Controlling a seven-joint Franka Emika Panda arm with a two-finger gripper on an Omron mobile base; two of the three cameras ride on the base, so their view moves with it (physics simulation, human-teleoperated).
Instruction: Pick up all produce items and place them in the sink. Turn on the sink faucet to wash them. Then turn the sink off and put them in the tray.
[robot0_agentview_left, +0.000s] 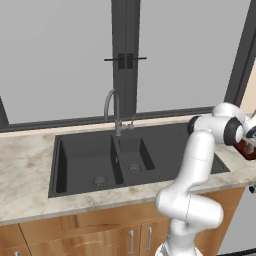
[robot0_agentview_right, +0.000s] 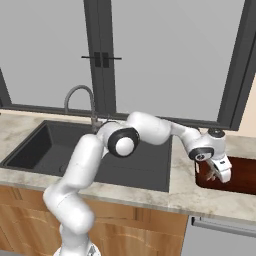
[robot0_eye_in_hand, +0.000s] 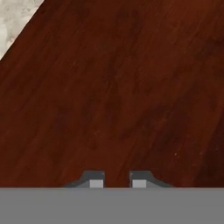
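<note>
While nearly shut (nothing between), gripper (robot0_eye_in_hand: 113, 180) hangs over tray (robot0_eye_in_hand: 131, 87).

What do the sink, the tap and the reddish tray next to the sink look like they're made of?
The sink looks like matte dark-grey stone or composite: it is flat in tone, with no shine. The faucet seems to be brushed grey metal, slim with a dull sheen. The tray looks like dark red-brown wood, judging by the streaky grain in the hand view, though as a rendering it could just as well be laminate.

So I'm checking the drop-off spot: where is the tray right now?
The tray sits on the counter to the right of the sink in the right base view, under the gripper.
</note>
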